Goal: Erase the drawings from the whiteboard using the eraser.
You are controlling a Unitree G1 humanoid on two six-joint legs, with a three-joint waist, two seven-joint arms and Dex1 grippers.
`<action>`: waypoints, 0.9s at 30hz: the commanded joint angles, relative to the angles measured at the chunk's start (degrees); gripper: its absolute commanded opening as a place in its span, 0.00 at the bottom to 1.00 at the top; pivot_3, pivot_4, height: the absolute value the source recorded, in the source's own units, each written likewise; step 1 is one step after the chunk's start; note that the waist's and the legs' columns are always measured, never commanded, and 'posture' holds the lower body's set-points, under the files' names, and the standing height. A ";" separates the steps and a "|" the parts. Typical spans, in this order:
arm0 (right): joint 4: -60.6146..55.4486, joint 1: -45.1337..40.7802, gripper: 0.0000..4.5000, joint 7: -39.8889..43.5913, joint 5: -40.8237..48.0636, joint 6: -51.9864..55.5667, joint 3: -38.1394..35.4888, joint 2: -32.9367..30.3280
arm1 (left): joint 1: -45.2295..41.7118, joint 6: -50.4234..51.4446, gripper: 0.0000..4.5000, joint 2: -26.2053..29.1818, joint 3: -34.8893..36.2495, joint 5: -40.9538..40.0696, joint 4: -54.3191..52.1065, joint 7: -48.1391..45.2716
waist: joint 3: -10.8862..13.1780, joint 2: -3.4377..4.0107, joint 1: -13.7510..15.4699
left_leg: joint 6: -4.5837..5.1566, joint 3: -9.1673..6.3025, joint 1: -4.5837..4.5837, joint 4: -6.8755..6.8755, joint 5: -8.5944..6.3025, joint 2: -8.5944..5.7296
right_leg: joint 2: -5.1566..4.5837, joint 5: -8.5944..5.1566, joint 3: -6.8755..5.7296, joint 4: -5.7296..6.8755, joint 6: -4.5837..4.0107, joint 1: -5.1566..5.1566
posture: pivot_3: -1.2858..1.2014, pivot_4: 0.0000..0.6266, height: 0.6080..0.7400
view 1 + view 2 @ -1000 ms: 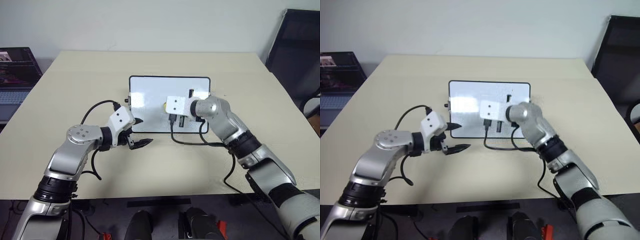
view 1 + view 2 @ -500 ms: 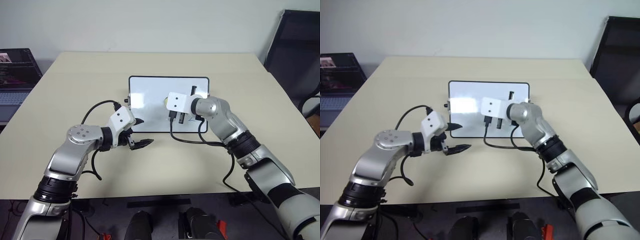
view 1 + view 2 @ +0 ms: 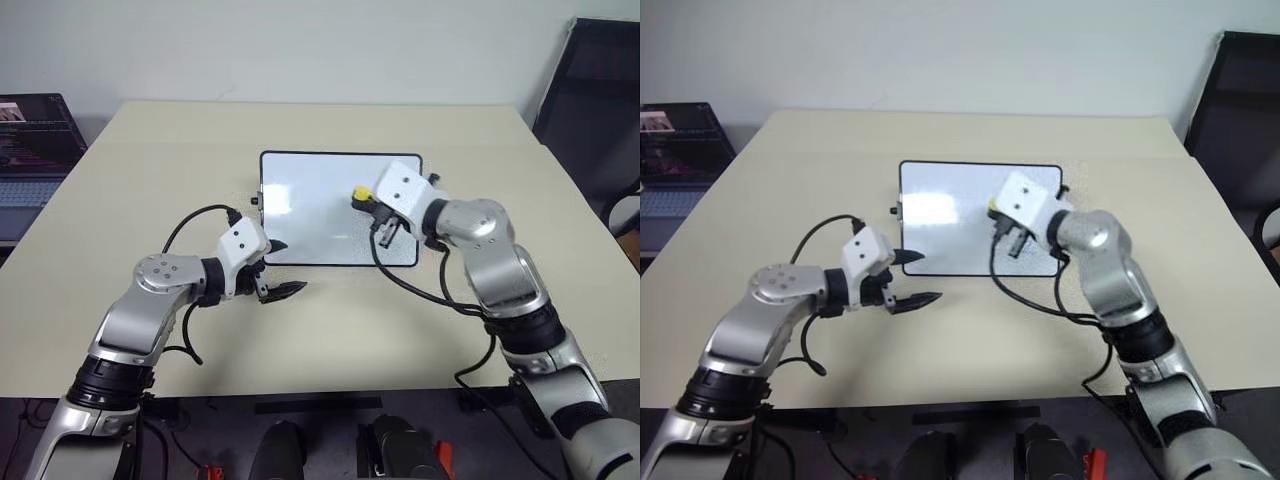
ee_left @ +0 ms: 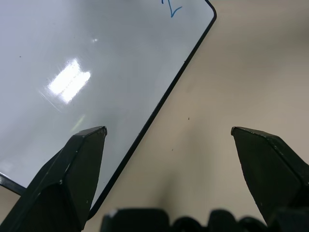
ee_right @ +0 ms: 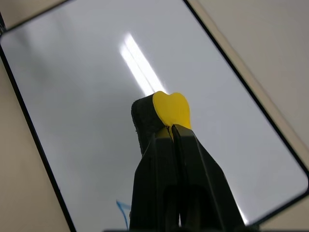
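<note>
The right gripper (image 5: 170, 129) is clenched on the yellow eraser (image 5: 170, 109), held over the whiteboard (image 3: 310, 190); the left gripper (image 4: 169, 140) stands released at the board's near edge.

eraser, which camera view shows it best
The right wrist view: the yellow eraser sits large between the shut fingers of the right gripper, above the whiteboard. Both eye views show it as a small yellow spot.

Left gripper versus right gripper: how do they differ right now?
The left gripper is open and empty; the right gripper is shut on the eraser. The left gripper sits at the whiteboard's near corner; the right gripper is over the board's right part. Both have black fingers.
</note>
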 commanded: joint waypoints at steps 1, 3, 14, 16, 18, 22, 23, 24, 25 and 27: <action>-5.41 1.64 0.00 -0.34 0.91 1.70 -0.79 -1.06 | -1.36 -0.83 1.00 -0.10 0.60 -0.49 -0.96 -0.36 | 0.00 0.00 -0.02 | 0.00 0.02 0.00 0.00 0.00 0.00 | 0.00 0.00 0.00 0.00 0.00 0.00 | 0.52 0.24 1.00; -8.56 3.41 0.00 0.75 1.37 3.46 -1.40 -2.69 | -1.41 -0.82 1.00 -0.06 0.60 -0.60 -0.92 -0.52 | 0.01 0.01 -0.13 | 0.00 0.02 -0.01 0.00 0.00 0.02 | 0.03 -0.01 0.03 0.00 0.00 -0.04 | 0.52 0.24 1.00; -24.33 13.55 0.00 3.83 5.69 14.01 -6.41 -13.83 | -1.00 -1.02 1.00 -0.09 0.43 -0.81 -1.07 -1.57 | 0.00 0.00 -0.07 | 0.00 -0.01 -0.06 -0.02 0.00 0.01 | 0.02 -0.16 0.04 -0.03 0.25 -0.06 | 0.52 0.24 1.00; -25.40 16.54 0.00 3.36 5.56 14.33 -7.21 -15.94 | -1.21 -0.98 1.00 -0.17 0.28 -0.78 -1.08 -1.60 | 0.00 0.00 0.02 | 0.00 -0.02 -0.06 -0.01 0.00 0.00 | 0.03 -0.16 0.03 -0.03 0.26 -0.05 | 0.52 0.24 1.00; -25.04 20.26 0.00 2.16 5.12 13.41 -7.84 -17.53 | -1.50 -1.02 1.00 -0.24 0.13 -0.73 -0.93 -1.68 | 0.00 -0.01 0.07 | 0.00 0.00 -0.06 -0.01 0.00 0.00 | 0.02 -0.17 0.03 -0.07 0.26 0.00 | 0.52 0.24 1.00; -22.85 25.00 0.00 -0.83 5.22 11.18 -7.77 -17.33 | -2.12 -1.18 1.00 -0.52 -0.32 -0.62 -0.51 -1.88 | 0.00 -0.02 0.13 | 0.00 0.06 -0.06 0.01 0.00 -0.02 | 0.00 -0.17 0.04 -0.11 0.28 0.02 | 0.52 0.24 1.00; -21.85 26.06 0.00 -2.42 5.43 11.17 -7.78 -15.69 | -2.45 -1.22 1.00 -0.78 -0.61 -0.77 -0.46 -2.17 | 0.00 -0.02 0.03 | 0.00 0.06 -0.06 0.02 0.00 -0.02 | 0.01 -0.18 0.04 -0.10 0.28 0.02 | 0.52 0.24 1.00; -21.37 26.83 0.00 -3.56 6.23 11.87 -8.19 -13.83 | -2.72 -1.32 1.00 -1.00 -0.93 -0.90 -0.45 -2.53 | -0.01 -0.05 -0.02 | 0.00 0.06 -0.03 0.01 0.00 -0.01 | 0.02 -0.17 0.06 -0.10 0.29 0.01 | 0.52 0.24 1.00; -21.30 27.31 0.00 -4.76 7.77 13.59 -9.63 -10.92 | -2.90 -1.30 1.00 -1.25 -1.23 -1.29 -0.64 -3.14 | -0.02 -0.06 -0.05 | 0.00 0.05 -0.01 0.02 0.00 -0.02 | 0.05 -0.17 0.06 -0.10 0.29 0.03 | 0.52 0.24 1.00; -21.41 28.04 0.00 -5.27 9.90 15.73 -11.31 -8.35 | -2.79 -0.83 1.00 -1.57 -1.47 -3.01 -2.10 -5.07 | -0.01 -0.04 -0.08 | 0.00 0.05 0.04 0.02 0.00 0.00 | 0.11 -0.18 0.07 -0.08 0.28 0.06 | 0.52 0.24 1.00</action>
